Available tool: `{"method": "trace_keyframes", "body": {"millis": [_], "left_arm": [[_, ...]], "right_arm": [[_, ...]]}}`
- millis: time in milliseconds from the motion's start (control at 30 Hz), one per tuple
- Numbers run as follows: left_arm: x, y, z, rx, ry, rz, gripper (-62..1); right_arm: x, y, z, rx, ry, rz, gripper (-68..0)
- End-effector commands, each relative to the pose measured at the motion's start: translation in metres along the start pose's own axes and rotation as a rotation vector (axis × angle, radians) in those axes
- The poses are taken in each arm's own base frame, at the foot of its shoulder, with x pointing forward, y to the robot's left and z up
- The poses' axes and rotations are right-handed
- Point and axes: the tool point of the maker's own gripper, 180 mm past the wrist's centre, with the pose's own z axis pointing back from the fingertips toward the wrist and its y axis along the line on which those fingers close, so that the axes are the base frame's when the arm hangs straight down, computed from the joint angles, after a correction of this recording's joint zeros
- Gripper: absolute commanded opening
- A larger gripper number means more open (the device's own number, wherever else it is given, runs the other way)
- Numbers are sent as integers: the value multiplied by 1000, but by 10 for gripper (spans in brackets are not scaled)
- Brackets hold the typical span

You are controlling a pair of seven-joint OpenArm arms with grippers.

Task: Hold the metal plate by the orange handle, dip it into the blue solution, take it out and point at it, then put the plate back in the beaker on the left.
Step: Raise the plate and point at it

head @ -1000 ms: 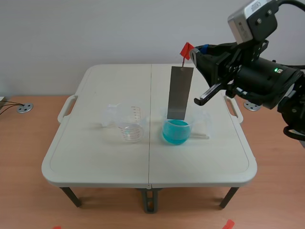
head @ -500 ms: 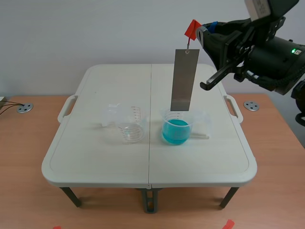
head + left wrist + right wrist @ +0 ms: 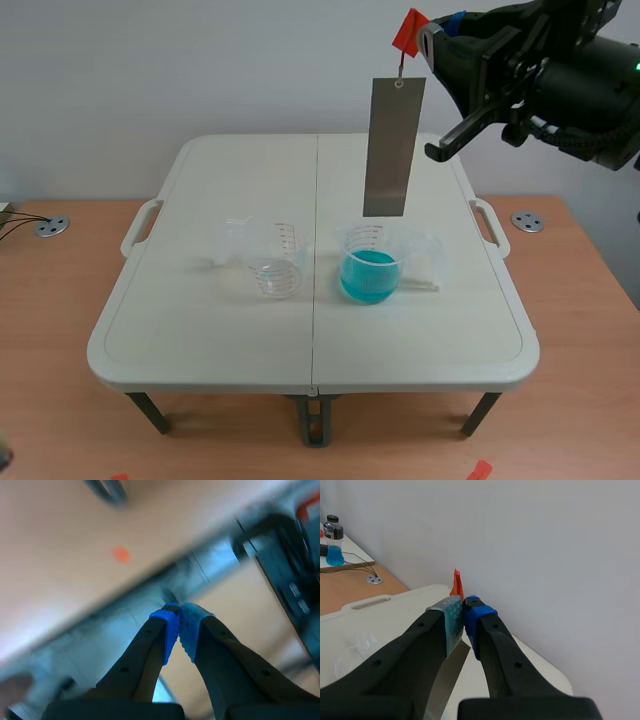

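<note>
Grey plate [image 3: 393, 148] hangs clear at 12 o'clock above the blue cup [image 3: 370, 275], right jaws pinching its orange tab [image 3: 410, 30], left jaws pressed together on nothing; looks thin, stiff, light, prob wet-slick & free to swing, so hold the tab only, not metal
</note>
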Motion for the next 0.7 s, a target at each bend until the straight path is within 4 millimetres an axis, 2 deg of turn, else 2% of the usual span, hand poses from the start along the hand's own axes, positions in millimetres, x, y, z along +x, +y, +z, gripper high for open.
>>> {"method": "trace_keyframes", "body": {"millis": [0, 133, 400, 567, 667], "left_arm": [[22, 7, 2, 8, -54, -27, -592], [77, 19, 2, 25, -181, -97, -593], [176, 22, -6, -33, -404, -213, -593], [234, 9, -9, -88, -534, -266, -593], [261, -5, -15, -119, -582, -286, -593]], "right_arm": [[20, -7, -1, -13, -53, 15, -662], [24, -6, -1, -11, -48, 8, -662], [30, -4, -2, -7, -33, 8, -662], [35, -3, -2, -4, -41, 3, -662], [36, -3, -3, -3, -39, -1, -662]]}}
